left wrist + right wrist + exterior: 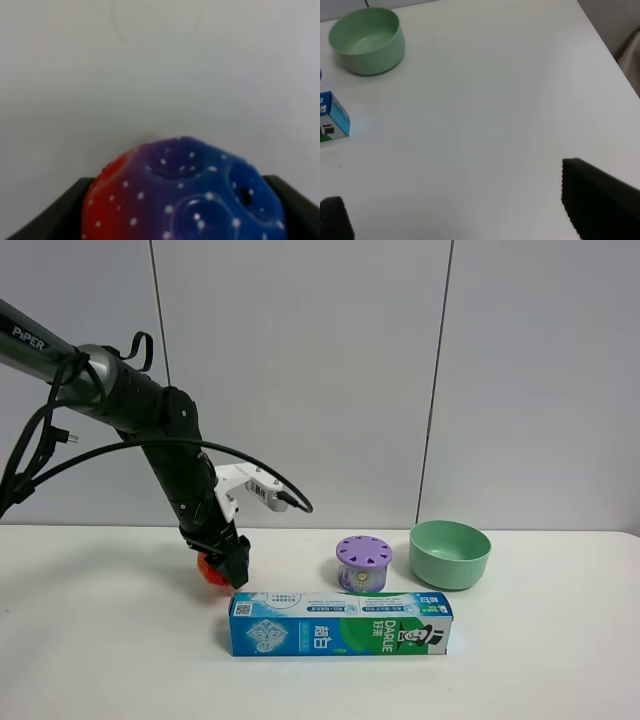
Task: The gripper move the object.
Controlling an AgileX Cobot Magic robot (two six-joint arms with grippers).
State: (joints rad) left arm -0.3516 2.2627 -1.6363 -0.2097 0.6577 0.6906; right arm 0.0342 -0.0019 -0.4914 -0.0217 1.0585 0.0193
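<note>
The dimpled ball (pixel 209 568) shows red under the left gripper (pixel 228 562), low at the table just behind the left end of the toothpaste box. In the left wrist view the ball (pixel 185 195) is red, purple and blue and fills the gap between the two black fingers (pixel 52 217), touching both. The left gripper is shut on it. The right gripper (pixel 465 212) is out of the exterior view. In its wrist view its black fingertips (pixel 597 200) stand wide apart, open and empty, over bare white table.
A blue-green toothpaste box (pixel 340 624) lies in front of the ball; its end shows in the right wrist view (pixel 332 117). A purple-lidded jar (pixel 364 562) and a mint-green bowl (pixel 450 553) stand to the right. The bowl also shows in the right wrist view (pixel 367 39).
</note>
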